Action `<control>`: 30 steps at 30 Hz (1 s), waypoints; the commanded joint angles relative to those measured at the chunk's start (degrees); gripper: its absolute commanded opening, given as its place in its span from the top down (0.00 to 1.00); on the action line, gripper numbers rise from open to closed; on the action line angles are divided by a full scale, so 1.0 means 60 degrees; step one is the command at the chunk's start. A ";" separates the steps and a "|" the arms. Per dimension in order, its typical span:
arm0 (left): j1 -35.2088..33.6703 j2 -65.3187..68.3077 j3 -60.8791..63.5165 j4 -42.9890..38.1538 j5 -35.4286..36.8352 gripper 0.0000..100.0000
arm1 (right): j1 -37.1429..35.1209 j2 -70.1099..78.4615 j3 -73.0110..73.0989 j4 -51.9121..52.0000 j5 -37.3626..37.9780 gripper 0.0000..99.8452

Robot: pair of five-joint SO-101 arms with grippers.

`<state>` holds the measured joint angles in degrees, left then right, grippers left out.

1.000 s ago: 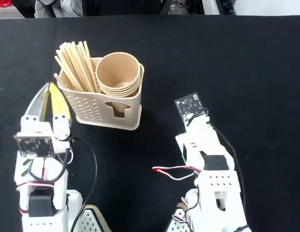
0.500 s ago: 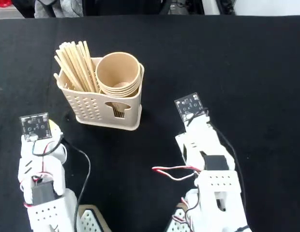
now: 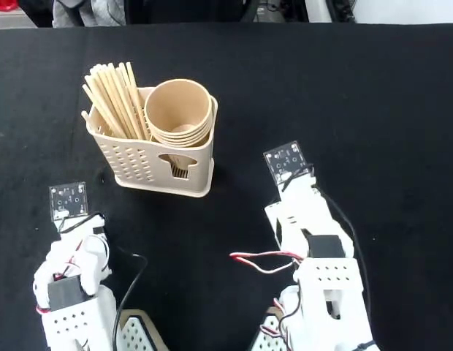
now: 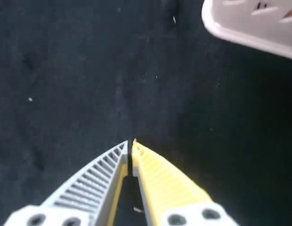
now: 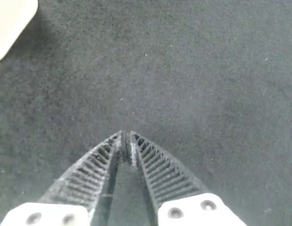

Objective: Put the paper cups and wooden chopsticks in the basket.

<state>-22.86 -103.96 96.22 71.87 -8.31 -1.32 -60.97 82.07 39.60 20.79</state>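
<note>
Basket (image 3: 150,170), stiff plastic, stands upright. Stacked paper cups (image 3: 178,110) sit inside it, light and easily crushed, best pinched at the rim. Beside them lean wooden chopsticks (image 3: 113,99), thin, rigid, slippery. Left claw (image 4: 131,143) and right claw (image 5: 125,136) are pressed together, empty, apart from the basket.

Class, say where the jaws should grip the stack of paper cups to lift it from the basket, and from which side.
Probably the rim of the paper cups, from above: the stack stands upright, mouth open, while the basket and chopsticks block its sides.
</note>
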 commanded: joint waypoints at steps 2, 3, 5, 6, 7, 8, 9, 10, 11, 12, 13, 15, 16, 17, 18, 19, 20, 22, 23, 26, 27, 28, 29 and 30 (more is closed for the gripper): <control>-0.0051 -0.0015 0.0183 0.0132 -0.0044 0.97 | -0.0073 -0.0198 0.0198 -0.0176 0.0103 0.99; -0.0051 -0.0015 0.0183 0.0132 -0.0044 0.97 | -0.0059 -0.0198 0.0300 -0.0176 0.0103 0.99; -0.0051 -0.0015 0.0183 0.0132 -0.0044 0.97 | -0.0088 -0.0198 0.0374 -0.0176 0.0249 0.99; -0.0051 -0.0015 0.0183 0.0132 -0.0044 0.97 | -0.0103 -0.0198 0.0388 -0.0190 0.0352 0.99; -0.0051 -0.0015 0.0183 0.0132 -0.0044 0.97 | -0.0117 -0.0198 0.0403 -0.0249 0.0381 0.99; -0.0051 -0.0015 0.0183 0.0132 -0.0044 0.97 | -0.0117 -0.0198 0.0432 -0.0308 0.0366 0.99; -0.0051 -0.0015 0.0183 0.0132 -0.0044 0.97 | -0.0117 -0.0198 0.0447 -0.0308 0.0366 0.99; -0.0051 -0.0015 0.0183 0.0132 -0.0044 0.97 | -0.0103 -0.0198 0.0447 -0.0308 0.0366 0.99; -0.0051 -0.0015 0.0183 0.0132 -0.0044 0.97 | -0.0088 -0.0198 0.0447 -0.0308 0.0352 0.99; -0.0051 -0.0015 0.0183 0.0132 -0.0044 0.97 | -0.0073 -0.0198 0.0447 -0.0308 0.0352 0.99; -0.0051 -0.0015 0.0183 0.0132 -0.0044 0.97 | -0.0073 -0.0198 0.0447 -0.0278 0.0352 0.99; -0.0051 -0.0015 0.0183 0.0132 -0.0044 0.97 | -0.0059 -0.0374 0.0476 -0.0220 0.0352 0.99; -0.0051 -0.0015 0.0183 0.0132 -0.0044 0.97 | -0.0059 -0.0593 0.0520 -0.0176 0.0352 0.99; -0.0051 -0.0015 0.0183 0.0132 -0.0044 0.97 | -0.0044 -0.0886 0.0593 0.0000 0.0352 0.99; -0.0051 -0.0015 0.0183 0.0132 -0.0044 0.97 | -0.0044 -0.1253 0.0696 0.0176 0.0352 0.99; -0.0051 -0.0015 0.0183 0.0132 -0.0044 0.97 | -0.0044 -0.1722 0.0813 0.0337 0.0352 0.99; -0.0051 -0.0015 0.0183 0.0132 -0.0044 0.97 | -0.0044 -0.2220 0.1004 0.0469 0.0352 0.99; -0.0051 -0.0015 0.0183 0.0132 -0.0044 0.97 | -0.0059 -0.3363 0.1414 0.0703 0.0396 0.99; -0.0051 -0.0015 0.0183 0.0132 -0.0044 0.97 | -0.0059 -0.3978 0.1604 0.0908 0.0396 0.99; -0.0051 -0.0015 0.0183 0.0132 -0.0044 0.97 | -0.0103 -0.5839 0.2088 0.1773 0.0410 0.99; -0.0051 -0.0015 0.0183 0.0132 -0.0044 0.97 | -0.0103 -0.6454 0.2234 0.2066 0.0410 0.99; -0.0051 -0.0015 0.0183 0.0132 -0.0044 0.97 | -0.0103 -0.7084 0.2396 0.2388 0.0410 0.99; -0.0051 -0.0015 0.0183 0.0132 -0.0044 0.97 | -0.0103 -0.7612 0.2425 0.2755 0.0425 0.99; -0.0051 -0.0015 0.0183 0.0132 -0.0044 0.97 | -0.0117 -0.7949 0.2381 0.3121 0.0440 0.99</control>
<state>-22.86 -103.96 96.22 72.48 -8.31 -1.32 -99.82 96.84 53.58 22.99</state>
